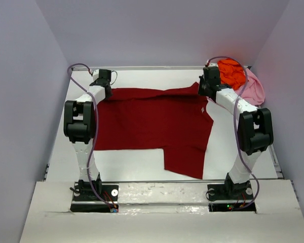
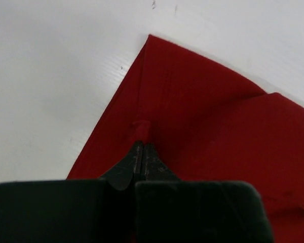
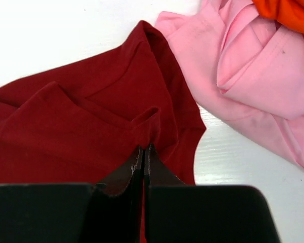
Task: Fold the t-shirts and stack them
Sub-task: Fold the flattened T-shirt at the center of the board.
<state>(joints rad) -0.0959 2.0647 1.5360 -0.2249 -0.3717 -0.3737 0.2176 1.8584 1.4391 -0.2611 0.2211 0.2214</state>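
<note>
The dark red t-shirt (image 1: 152, 126) lies spread over the middle of the white table (image 1: 137, 164), with one flap reaching toward the near edge. My left gripper (image 1: 104, 90) is at its far left corner. In the left wrist view that gripper (image 2: 143, 145) is shut on a small pinch of the red cloth (image 2: 202, 116). My right gripper (image 1: 204, 91) is at the far right corner, and in the right wrist view it (image 3: 144, 148) is shut on a fold of the red shirt (image 3: 81, 131). The bright orange t-shirt (image 1: 231, 72) and the light pink t-shirt (image 1: 254, 91) lie crumpled at the back right.
The pink shirt (image 3: 253, 76) lies just right of the red shirt's held corner, with the orange one (image 3: 289, 12) on top of it. Lilac walls (image 1: 25, 101) close in the table on the left, right and back.
</note>
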